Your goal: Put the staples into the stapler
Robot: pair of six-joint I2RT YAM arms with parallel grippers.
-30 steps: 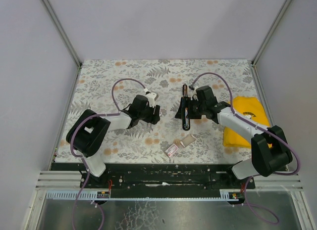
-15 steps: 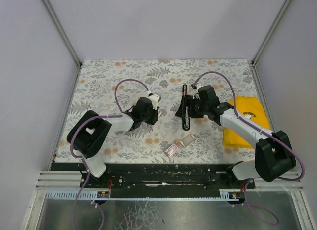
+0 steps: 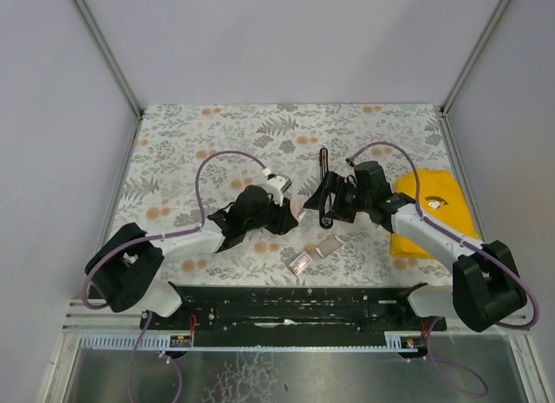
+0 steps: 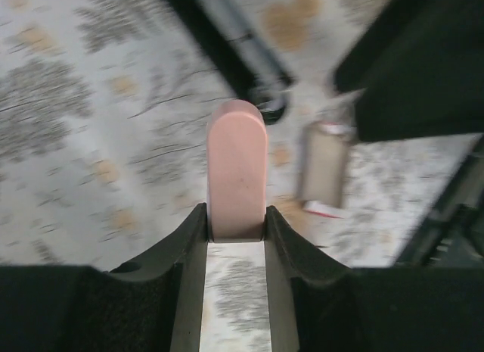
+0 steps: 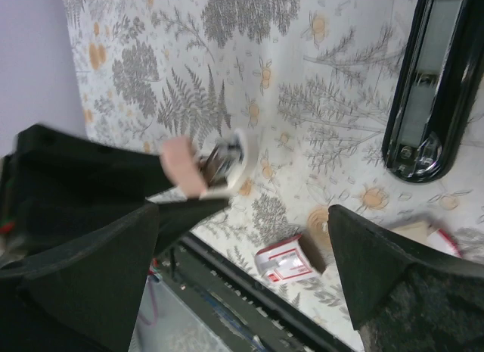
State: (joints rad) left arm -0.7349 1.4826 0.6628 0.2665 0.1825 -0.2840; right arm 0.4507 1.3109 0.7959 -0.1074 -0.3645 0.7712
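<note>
No legible text, brand, number or sign appears in any view. The dark print on the yellow cloth [image 3: 431, 205] and the red-and-white label on the staple box [image 5: 283, 263] are too small to read.

A yellow cloth [image 3: 447, 185] with dark print lies rumpled at the right edge of the table [image 3: 217, 134]. The table's covering is pale, printed with grey ferns and small orange flowers [image 4: 60, 79] [image 5: 302, 79]. Plain white walls [image 3: 286, 39] stand behind and at both sides, met by slanting metal posts [image 3: 104, 48]. A black rail [image 3: 295, 303] runs along the near edge, with a grey metal sheet [image 3: 286, 377] just below it.
</note>
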